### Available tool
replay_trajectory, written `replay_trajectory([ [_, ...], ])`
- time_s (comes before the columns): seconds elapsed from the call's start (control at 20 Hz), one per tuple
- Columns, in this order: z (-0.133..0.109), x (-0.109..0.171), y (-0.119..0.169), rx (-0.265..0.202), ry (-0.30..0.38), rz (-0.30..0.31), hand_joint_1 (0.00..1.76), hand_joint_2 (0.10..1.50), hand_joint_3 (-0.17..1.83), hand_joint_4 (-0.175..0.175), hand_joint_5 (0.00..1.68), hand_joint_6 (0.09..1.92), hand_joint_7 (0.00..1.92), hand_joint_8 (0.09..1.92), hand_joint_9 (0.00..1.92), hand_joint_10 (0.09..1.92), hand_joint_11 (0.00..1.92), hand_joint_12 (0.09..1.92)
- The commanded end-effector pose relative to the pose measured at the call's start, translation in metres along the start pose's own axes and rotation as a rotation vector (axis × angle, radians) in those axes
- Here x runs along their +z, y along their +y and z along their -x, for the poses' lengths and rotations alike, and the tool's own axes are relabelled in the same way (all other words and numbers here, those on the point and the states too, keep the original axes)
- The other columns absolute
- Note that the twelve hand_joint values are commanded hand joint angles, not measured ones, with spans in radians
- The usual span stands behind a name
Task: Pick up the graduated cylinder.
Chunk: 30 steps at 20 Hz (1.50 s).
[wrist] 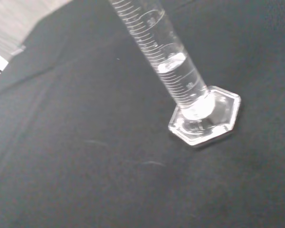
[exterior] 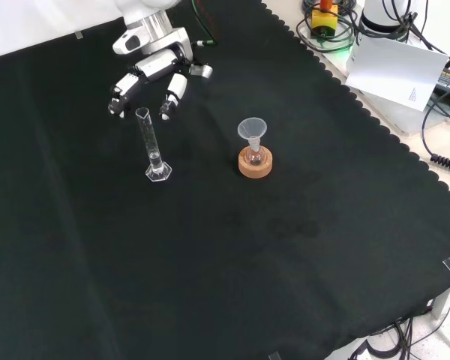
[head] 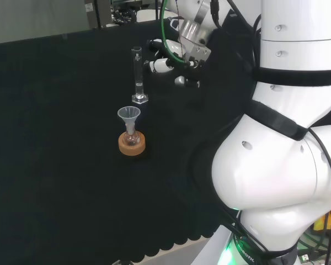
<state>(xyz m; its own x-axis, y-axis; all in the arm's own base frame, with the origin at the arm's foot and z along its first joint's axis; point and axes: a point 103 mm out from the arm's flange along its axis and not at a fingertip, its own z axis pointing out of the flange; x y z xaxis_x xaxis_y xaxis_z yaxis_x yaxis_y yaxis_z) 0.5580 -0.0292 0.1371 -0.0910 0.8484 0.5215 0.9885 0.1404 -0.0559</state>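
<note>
Clear graduated cylinder (wrist: 180, 78) upright on its hexagonal foot on the black cloth (wrist: 76, 156), a little liquid low inside, hand (exterior: 154, 75) just behind its top in the front view, fingers spread and apart from it, small flask with funnel (exterior: 253, 139) on cork ring (exterior: 255, 165) nearby.

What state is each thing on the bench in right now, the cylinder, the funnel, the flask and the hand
Graduated cylinder: upright on its hexagonal base, a little clear liquid inside, not held.
Funnel: upright, seated in the flask's neck.
Flask: upright on a cork ring.
Hand: open, beside the cylinder's top.
</note>
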Motion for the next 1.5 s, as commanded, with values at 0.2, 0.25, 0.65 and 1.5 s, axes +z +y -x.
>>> replay_trajectory([
  [0.2, 0.009, 0.028, 0.008, -0.139, 0.225, 0.035, 0.84, 1.00, -0.17, -0.056, 0.38, 0.09, 0.23, 0.67, 0.45, 0.65, 0.25, 1.35],
  [0.25, 0.008, 0.030, 0.009, -0.156, 0.245, 0.034, 0.85, 1.00, -0.17, -0.056, 0.40, 0.09, 0.23, 0.67, 0.45, 0.65, 0.25, 1.34],
  [0.65, 0.005, 0.045, 0.013, -0.248, 0.322, 0.042, 0.89, 0.99, -0.17, -0.055, 0.43, 0.09, 0.25, 0.67, 0.46, 0.64, 0.23, 1.34],
  [1.5, -0.002, 0.060, 0.034, -0.299, 0.449, 0.072, 0.97, 0.99, -0.17, -0.030, 0.55, 0.09, 0.38, 0.64, 0.55, 0.60, 0.30, 1.31],
])
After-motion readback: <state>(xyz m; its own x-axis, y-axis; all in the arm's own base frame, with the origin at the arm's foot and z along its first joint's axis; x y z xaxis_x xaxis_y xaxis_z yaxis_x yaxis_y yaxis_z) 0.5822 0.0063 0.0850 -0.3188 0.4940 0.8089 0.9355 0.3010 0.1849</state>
